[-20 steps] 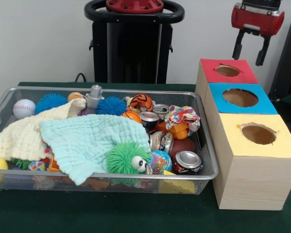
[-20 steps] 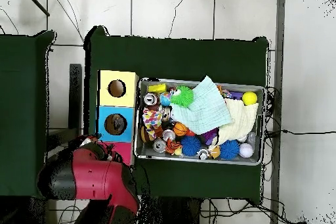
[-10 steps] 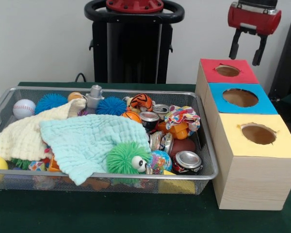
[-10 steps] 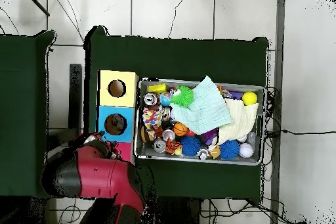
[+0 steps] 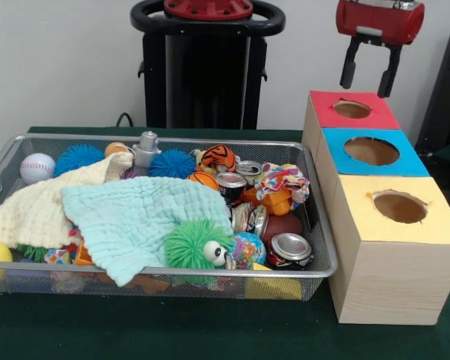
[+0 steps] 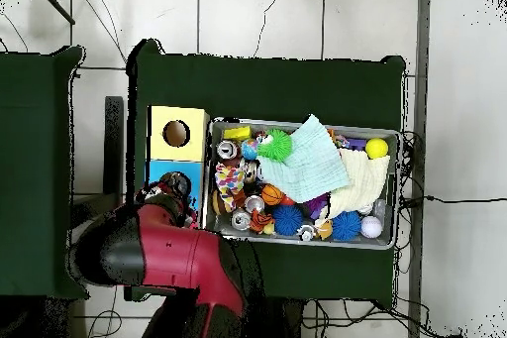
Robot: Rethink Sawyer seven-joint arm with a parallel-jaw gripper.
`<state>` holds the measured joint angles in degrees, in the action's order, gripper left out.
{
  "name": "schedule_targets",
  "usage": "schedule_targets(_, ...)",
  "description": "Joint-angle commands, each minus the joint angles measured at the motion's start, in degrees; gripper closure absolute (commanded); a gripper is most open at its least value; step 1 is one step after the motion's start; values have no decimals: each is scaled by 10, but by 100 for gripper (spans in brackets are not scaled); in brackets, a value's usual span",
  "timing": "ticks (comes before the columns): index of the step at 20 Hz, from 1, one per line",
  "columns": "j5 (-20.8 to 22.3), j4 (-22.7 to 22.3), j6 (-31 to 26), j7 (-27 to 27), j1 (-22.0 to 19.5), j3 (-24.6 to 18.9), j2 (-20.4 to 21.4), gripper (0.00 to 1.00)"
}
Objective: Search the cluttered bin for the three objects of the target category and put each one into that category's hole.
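Claw shifted toward bin, still open, empty, dark green table, white wall

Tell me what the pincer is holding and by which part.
Nothing: the red and black pincer hangs open and empty above the red-topped wooden box.

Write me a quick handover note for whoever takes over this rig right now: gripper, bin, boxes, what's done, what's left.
Gripper: open and empty, raised above the red-topped box.
Wire bin: still crowded with balls, crushed cans, soft toys and two cloths; a mint cloth covers the middle, and a green fuzzy toy sits at the front.
Blue-topped box and yellow-topped box stand in a row with the red one, beside the bin.
Done: cannot tell; the holes' insides are not visible.
Left: search the bin and sort the target items.
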<state>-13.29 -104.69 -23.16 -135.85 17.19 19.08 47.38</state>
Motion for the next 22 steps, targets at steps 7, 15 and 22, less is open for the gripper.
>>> schedule_targets(7, 48, 20, 36, -14, -75, -9, -18, 0)
schedule_targets(15, 90, 33, 111, -10, -121, -12, -54, 0)
schedule_targets(22, 119, 26, 136, 16, -206, -67, -64, 0)
